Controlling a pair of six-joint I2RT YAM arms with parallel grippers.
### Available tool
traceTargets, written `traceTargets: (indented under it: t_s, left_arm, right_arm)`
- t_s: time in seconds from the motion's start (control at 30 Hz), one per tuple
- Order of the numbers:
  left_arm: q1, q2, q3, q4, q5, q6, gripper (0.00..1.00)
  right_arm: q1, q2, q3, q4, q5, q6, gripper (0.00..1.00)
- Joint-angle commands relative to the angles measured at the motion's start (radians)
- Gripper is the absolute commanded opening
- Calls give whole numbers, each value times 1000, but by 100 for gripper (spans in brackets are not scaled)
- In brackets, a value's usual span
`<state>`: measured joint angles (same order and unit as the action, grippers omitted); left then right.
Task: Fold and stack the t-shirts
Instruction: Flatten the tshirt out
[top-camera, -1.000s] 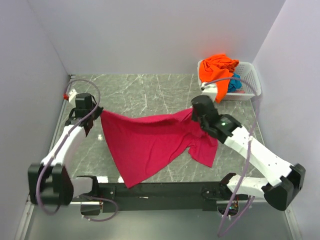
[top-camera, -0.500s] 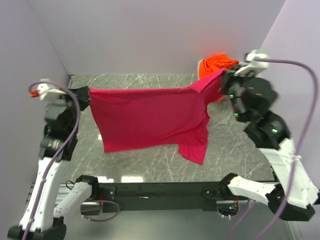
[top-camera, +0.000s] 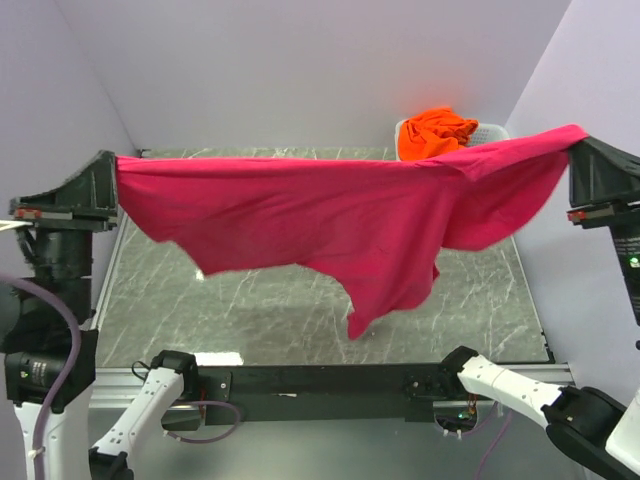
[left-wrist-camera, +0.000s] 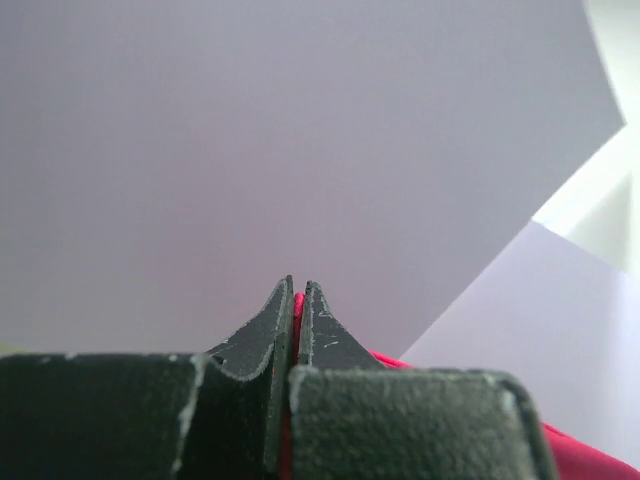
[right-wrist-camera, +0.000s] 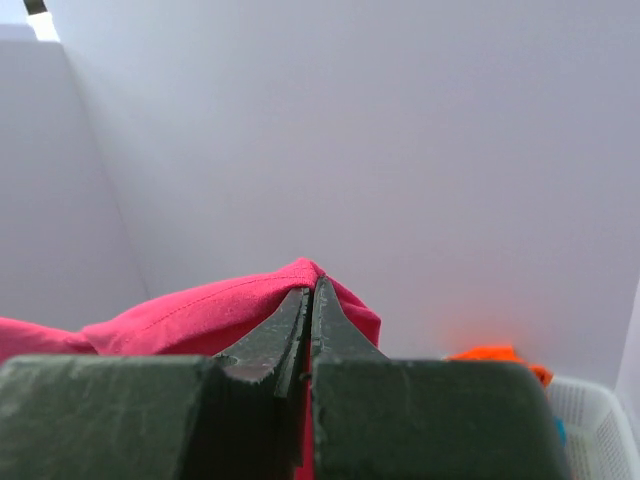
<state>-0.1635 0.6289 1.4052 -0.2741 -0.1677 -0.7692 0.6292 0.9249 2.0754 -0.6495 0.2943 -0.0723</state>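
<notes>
Two grippers hold the magenta-pink t-shirt (top-camera: 330, 215) aloft; a second ago it lay sagging on the table (top-camera: 200, 290), its right end just in front of the basket (top-camera: 487, 132).

In the top view, the left gripper (top-camera: 112, 170) pinches one edge far left of the basket. The right gripper (top-camera: 575, 150) pinches another just right of it. The cloth stretches between them, one sleeve dangling lowest. The orange t-shirt (top-camera: 437, 130) sits heaped in the basket, behind the raised cloth.

In the left wrist view, the left gripper (left-wrist-camera: 297, 290) is clamped tight on a red sliver of shirt (left-wrist-camera: 575, 450).

In the right wrist view, the right gripper (right-wrist-camera: 311, 290) is clamped on a pink fold (right-wrist-camera: 200, 310), the basket (right-wrist-camera: 590, 410) low to its right.

The lift seems to have opened the shirt out. Laying it flat to fold likely comes next, and nothing is stacked yet.
</notes>
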Motion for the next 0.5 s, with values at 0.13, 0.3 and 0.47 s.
traceTargets:
  t_s: [0.13, 0.3, 0.47]
  left_arm:
    - [1, 208, 112, 0, -12, 59, 1]
    - [2, 400, 80, -37, -193, 77, 1]
    - [96, 661, -23, -15, -228, 33, 1]
  right_arm:
    - [-5, 95, -10, 106, 157, -144, 0]
    - [-23, 248, -115, 224, 381, -219, 0]
    - [-180, 431, -285, 228, 208, -75, 0]
